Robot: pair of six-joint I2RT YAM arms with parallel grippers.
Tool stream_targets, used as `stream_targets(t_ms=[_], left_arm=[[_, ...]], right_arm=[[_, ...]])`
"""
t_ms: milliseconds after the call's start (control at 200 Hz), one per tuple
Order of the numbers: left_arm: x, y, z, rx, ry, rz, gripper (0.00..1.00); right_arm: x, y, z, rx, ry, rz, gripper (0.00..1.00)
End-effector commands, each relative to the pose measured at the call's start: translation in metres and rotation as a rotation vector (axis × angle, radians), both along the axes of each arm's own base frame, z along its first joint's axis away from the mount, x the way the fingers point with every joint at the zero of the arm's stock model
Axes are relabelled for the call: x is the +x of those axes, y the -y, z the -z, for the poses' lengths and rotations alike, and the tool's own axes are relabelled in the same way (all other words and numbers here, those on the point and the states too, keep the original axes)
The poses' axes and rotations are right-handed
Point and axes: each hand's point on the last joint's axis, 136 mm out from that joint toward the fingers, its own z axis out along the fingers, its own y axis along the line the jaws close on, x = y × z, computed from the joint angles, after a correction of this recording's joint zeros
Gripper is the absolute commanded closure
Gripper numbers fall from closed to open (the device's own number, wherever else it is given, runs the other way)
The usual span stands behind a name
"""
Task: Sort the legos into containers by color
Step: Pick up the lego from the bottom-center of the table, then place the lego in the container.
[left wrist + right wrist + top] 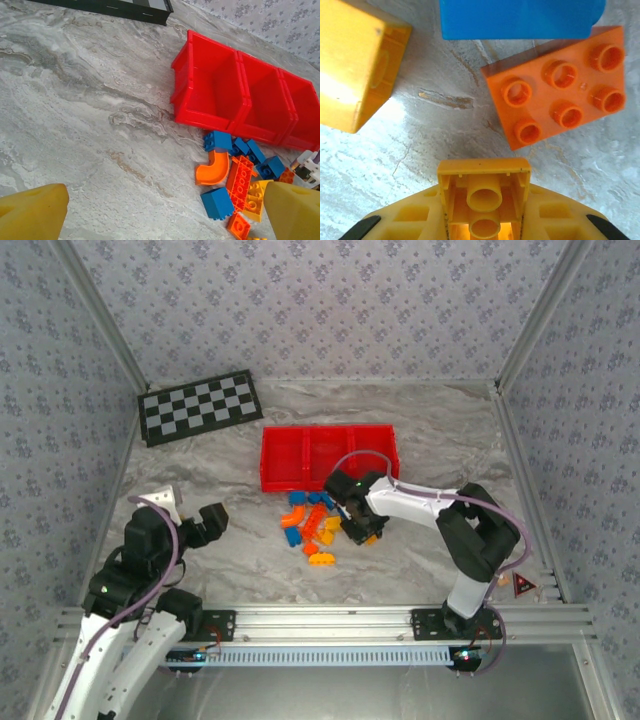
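Legos (315, 530): loose pile of blue, orange and yellow bricks on the table, mid-scene, just on the near side of the tray.
Left gripper (207, 523): parked near-left, well apart from the pile, fingers (35, 212) spread wide with nothing between them.
Right gripper (360, 530): down on the right edge of the pile, clamped on a yellow brick (482, 197) whose hollow underside faces the wrist camera.
Neighbours: an orange six-stud brick (560, 87) and a blue brick (520, 17) lie just beyond the held one, not touching it.
Handling: my guess is hard, light, slick plastic, so I'd pinch flat opposite sides, not the studs. No real fear of crushing one, but a corner hold could twist out.
Tray (290, 480): red, three compartments, on the far side of the pile. No bricks in them as far as I can see.
Checkerboard (200, 405): far left, not part of this job.
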Motion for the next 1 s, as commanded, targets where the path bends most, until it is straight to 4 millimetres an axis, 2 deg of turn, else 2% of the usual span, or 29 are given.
stream_targets(t_ms=[0,100,105,120,225,295,395,485,645,800,994], left_arm=[[0.0,0.003,-0.003,-0.01,0.031,0.013,0.0],[-0.002,0.003,-0.005,-0.014,0.055,0.018,0.0],[-0.002,0.003,-0.005,-0.014,0.055,0.019,0.0],[-0.002,0.003,-0.005,-0.015,0.059,0.017,0.0],[-0.002,0.0,-0.006,-0.015,0.072,0.006,0.0],[-0.002,0.0,-0.005,-0.013,0.071,0.004,0.0],[0.0,0.001,-0.004,-0.008,0.063,0.007,0.0],[0.0,0.002,-0.003,-0.002,0.057,0.009,0.0],[0.001,0.001,-0.002,0.001,0.053,0.004,0.0],[0.001,0.002,-0.001,0.002,0.053,0.007,0.0],[0.0,0.001,-0.001,0.008,0.052,0.007,0.0]], right_arm=[[0.005,0.0,-0.039,0.021,0.076,0.033,0.75],[0.009,-0.004,-0.069,0.093,0.131,0.049,0.76],[0.014,-0.009,-0.079,0.118,0.154,0.053,0.76],[0.017,-0.011,-0.087,0.137,0.174,0.056,0.76],[0.034,-0.013,-0.124,0.228,0.252,0.1,0.76],[0.046,-0.011,-0.139,0.27,0.283,0.132,0.76],[0.069,-0.004,-0.149,0.323,0.304,0.193,0.76],[0.093,0.008,-0.149,0.338,0.316,0.25,0.76],[0.134,0.024,-0.136,0.332,0.304,0.316,0.77],[0.167,0.023,-0.119,0.357,0.277,0.336,0.76],[0.196,0.022,-0.096,0.374,0.246,0.34,0.75]])
